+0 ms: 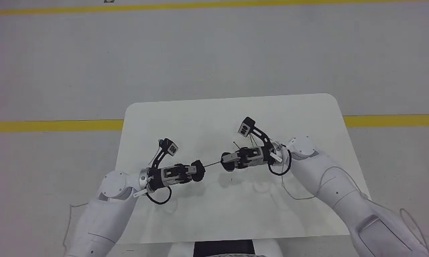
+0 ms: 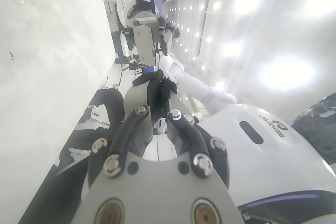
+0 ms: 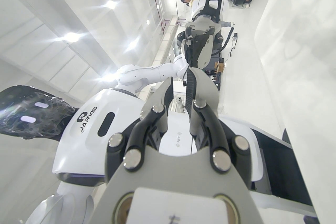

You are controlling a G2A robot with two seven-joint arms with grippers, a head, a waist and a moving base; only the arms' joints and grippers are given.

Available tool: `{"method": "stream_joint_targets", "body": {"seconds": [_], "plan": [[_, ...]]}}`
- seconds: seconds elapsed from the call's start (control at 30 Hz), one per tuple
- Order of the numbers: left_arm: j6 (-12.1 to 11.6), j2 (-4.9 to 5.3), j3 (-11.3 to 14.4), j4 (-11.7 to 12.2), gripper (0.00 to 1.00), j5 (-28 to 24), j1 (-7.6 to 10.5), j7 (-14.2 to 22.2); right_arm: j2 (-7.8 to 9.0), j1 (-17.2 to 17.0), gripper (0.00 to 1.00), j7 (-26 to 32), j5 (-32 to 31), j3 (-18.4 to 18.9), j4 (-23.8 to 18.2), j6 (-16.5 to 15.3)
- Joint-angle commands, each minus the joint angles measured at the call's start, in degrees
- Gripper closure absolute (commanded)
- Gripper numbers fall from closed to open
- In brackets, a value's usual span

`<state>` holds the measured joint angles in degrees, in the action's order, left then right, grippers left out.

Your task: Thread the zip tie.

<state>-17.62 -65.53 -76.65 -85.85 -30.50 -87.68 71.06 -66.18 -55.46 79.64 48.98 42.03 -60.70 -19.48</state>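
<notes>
Zip tie [image 1: 212,164] held in air btw the two grippers, over table [image 1: 301,116].
Top: tie's long axis runs from left gripper [image 1: 198,168] straight toward right gripper [image 1: 226,162], the free end at its tips. L wrist: fingers together, apparently clamped on the tie. R wrist: fingers apart, tie hard to make out.

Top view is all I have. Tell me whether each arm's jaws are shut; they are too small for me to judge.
Observer: In its wrist view, the left gripper has its jaws pressed together on something black at their tips. I take that for the end of the zip tie.
Operator: Now give me the right side.
Observer: In its wrist view, the right gripper has its jaws apart, with a clear gap between them.
</notes>
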Motion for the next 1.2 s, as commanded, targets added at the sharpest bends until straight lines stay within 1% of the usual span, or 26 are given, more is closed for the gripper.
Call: {"method": "stream_joint_targets", "body": {"seconds": [0.0, 0.17, 0.33, 0.7, 0.9, 1.07, 1.17], "plan": [[0.0, 0.0, 0.0, 0.0, 1.0, 0.0, 0.0, 0.0, -0.08, 0.06, 0.88, 0.0, -0.04, -0.03, 0.19, 0.0], [0.0, 0.0, 0.0, 0.0, 1.0, 0.0, 0.0, 0.0, -0.29, 0.25, 0.89, 0.0, -0.1, -0.16, 0.66, 0.0], [0.0, 0.0, 0.0, 0.0, 1.0, 0.0, 0.0, 0.0, -0.52, 0.44, 0.87, 0.0, -0.1, -0.22, 1.13, 0.0], [0.0, 0.0, 0.0, 0.0, 1.0, 0.0, 0.0, 0.0, -0.86, 0.87, 0.89, 0.0, -0.19, -0.67, 1.8, 0.0], [0.0, 0.0, 0.0, 0.0, 1.0, 0.0, 0.0, 0.0, -1.11, 1.09, 0.93, 0.0, -0.07, -0.91, 2.36, 0.0], [0.0, 0.0, 0.0, 0.0, 1.0, 0.0, 0.0, 0.0, -1.25, 1.13, 1.0, 0.0, 0.03, -0.98, 2.66, 0.0], [0.0, 0.0, 0.0, 0.0, 1.0, 0.0, 0.0, 0.0, -1.31, 1.13, 1.0, 0.0, -0.1, -0.97, 2.83, 0.0]]}}
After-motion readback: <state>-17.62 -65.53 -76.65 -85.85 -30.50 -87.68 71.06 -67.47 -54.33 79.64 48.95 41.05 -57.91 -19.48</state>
